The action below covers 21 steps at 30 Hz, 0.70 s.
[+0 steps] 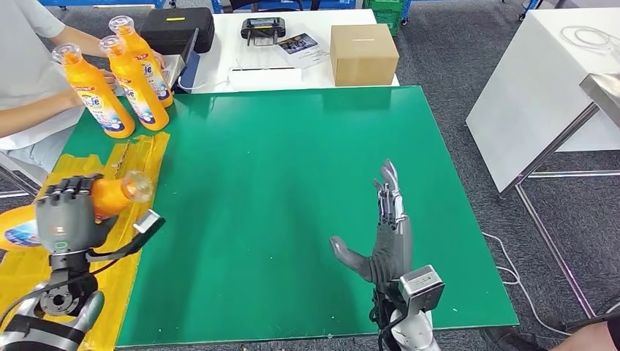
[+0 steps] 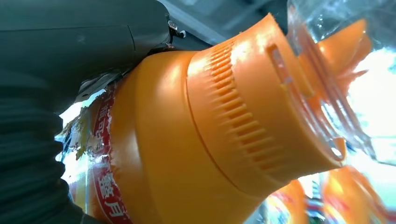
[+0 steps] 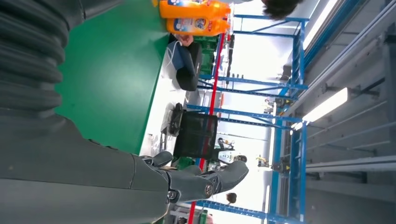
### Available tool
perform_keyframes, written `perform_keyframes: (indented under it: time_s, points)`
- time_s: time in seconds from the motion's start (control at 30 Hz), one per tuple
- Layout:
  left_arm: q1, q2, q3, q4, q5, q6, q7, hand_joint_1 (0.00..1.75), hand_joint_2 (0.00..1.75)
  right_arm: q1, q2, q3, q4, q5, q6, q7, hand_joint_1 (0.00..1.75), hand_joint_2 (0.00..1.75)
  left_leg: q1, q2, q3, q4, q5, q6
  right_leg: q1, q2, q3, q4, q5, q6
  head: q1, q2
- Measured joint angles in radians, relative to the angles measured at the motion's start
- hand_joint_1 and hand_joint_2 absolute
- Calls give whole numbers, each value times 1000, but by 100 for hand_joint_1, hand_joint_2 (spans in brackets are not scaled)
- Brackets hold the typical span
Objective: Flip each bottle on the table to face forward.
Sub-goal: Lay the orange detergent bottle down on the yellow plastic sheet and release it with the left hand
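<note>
My left hand (image 1: 64,216) grips an orange bottle (image 1: 113,194) with a clear cap over the yellow strip at the table's left edge; the bottle lies tilted, cap pointing right. Up close, the same bottle (image 2: 205,135) shows its ribbed orange collar and a red label band beside my left hand (image 2: 56,56). Three more orange bottles (image 1: 110,80) stand upright at the far left corner, where a person's hand (image 1: 73,99) touches them. My right hand (image 1: 384,234) hovers flat and open over the green table (image 1: 292,168), holding nothing. The standing bottles (image 3: 194,16) also appear past my right hand (image 3: 187,182).
A cardboard box (image 1: 363,53), a black case (image 1: 178,29), a handheld device (image 1: 262,28) and papers (image 1: 301,47) sit on the white table behind. A white table (image 1: 541,88) stands to the right.
</note>
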Motion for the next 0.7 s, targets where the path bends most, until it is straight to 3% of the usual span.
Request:
perform_keyframes:
  time_s: [0.1, 0.2, 0.4, 0.63, 0.67, 0.7]
  points:
    - [-50, 50, -135, 133, -3, 0, -19, 175, 175, -5, -5, 0, -4, -2, 10, -3, 0, 175, 0, 2, 0, 0, 0, 0, 0, 1, 0, 0, 1, -1, 0, 0]
    - [-111, 58, -199, 295, 2, 0, -97, 175, 175, -15, -11, 0, -4, -2, 18, -3, 0, 175, -1, 3, -1, 0, 0, 0, -1, 2, -1, 0, 2, -2, 0, 0]
    - [-180, 23, -195, 512, 6, 1, -237, 175, 175, -36, -18, 7, 6, 3, 35, -3, 0, 175, -1, 2, -1, 0, 0, 0, -1, 2, -1, 0, 2, -2, 0, 0]
    - [-253, -17, -162, 650, 5, 6, -276, 175, 175, -54, -20, 23, 30, 11, 43, -2, 0, 175, 0, 1, -1, 0, 0, 0, 0, 1, 0, 0, 2, -2, 0, 0]
    - [-259, -22, -154, 661, 5, 6, -277, 168, 175, -55, -21, 25, 34, 12, 43, -2, 0, 175, 0, 1, 0, 0, 0, 0, 0, 1, 0, 0, 2, -2, 0, 0]
    - [-264, -26, -146, 670, 5, 6, -281, 126, 175, -56, -21, 27, 38, 13, 43, -2, 0, 175, 0, 1, 0, 0, 0, 0, 0, 1, 0, 0, 2, -2, 0, 0]
